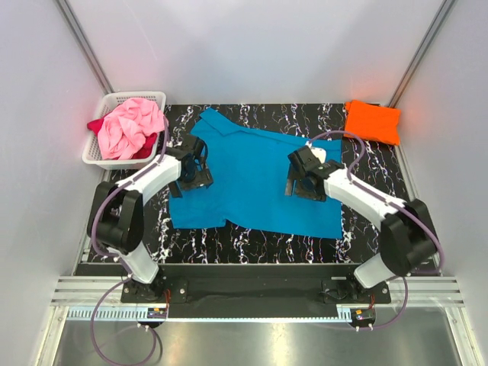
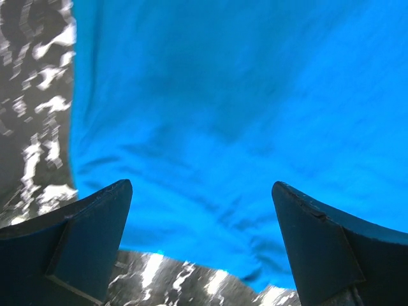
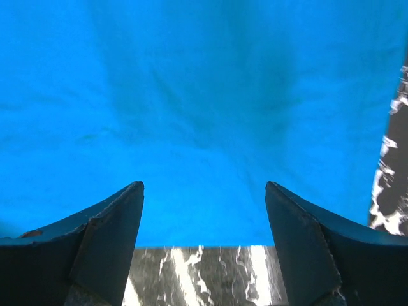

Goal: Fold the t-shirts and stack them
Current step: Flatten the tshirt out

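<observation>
The turquoise blue t-shirt (image 1: 252, 179) lies spread flat on the black marbled table (image 1: 252, 244). It fills the left wrist view (image 2: 223, 115) and the right wrist view (image 3: 204, 108). My left gripper (image 1: 194, 169) is open and empty over the shirt's left edge. My right gripper (image 1: 303, 177) is open and empty over the shirt's right part. The folded bright orange t-shirt (image 1: 372, 120) lies at the far right corner. The light pink t-shirt (image 1: 130, 126) is bunched on top of the dark red t-shirt (image 1: 97, 124) in the basket.
The white lattice basket (image 1: 110, 103) stands at the far left corner. Grey walls close in the left, right and back sides. The marbled table shows under the shirt's edge in both wrist views (image 2: 38, 115) (image 3: 204, 274).
</observation>
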Controlling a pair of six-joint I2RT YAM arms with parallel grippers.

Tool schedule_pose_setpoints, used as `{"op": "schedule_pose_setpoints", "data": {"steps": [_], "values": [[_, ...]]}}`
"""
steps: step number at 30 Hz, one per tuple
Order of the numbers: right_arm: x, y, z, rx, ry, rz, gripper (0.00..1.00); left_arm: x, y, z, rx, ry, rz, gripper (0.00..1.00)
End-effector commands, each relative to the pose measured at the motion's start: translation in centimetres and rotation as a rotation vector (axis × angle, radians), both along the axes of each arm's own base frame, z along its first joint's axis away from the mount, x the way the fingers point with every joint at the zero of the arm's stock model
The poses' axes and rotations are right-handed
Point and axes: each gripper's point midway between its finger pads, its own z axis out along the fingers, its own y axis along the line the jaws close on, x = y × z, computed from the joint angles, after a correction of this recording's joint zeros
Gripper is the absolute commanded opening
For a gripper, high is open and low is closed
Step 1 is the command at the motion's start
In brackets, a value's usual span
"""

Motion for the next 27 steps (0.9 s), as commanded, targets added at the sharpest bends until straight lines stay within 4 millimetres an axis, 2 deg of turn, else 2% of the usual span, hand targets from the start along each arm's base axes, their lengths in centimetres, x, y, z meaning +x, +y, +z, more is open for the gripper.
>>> {"op": "schedule_pose_setpoints", "data": {"steps": [1, 7, 12, 19, 27], "values": [[1.7, 1.1, -1.5, -0.012, -0.010, 0.023, 0.83, 3.8, -2.1, 1.9, -0.075, -0.115, -0.031, 0.99], [3.2, 1.8, -3.5, -0.033, -0.001, 0.040, 0.82, 4.6, -1.6, 0.2, -0.027, -0.088, -0.024, 0.99], [4.1, 2.3, -4.9, -0.052, 0.020, 0.049, 0.81, 4.1, -1.3, -2.0, -0.006, -0.042, -0.018, 0.99], [3.9, 2.6, -6.7, -0.038, 0.039, 0.058, 0.81, 2.8, -0.9, -3.9, 0.005, -0.003, -0.007, 0.99], [2.4, 2.0, -8.6, -0.024, 0.083, 0.040, 0.80, -0.2, 0.1, -5.3, 0.017, 0.049, 0.025, 0.99]]}}
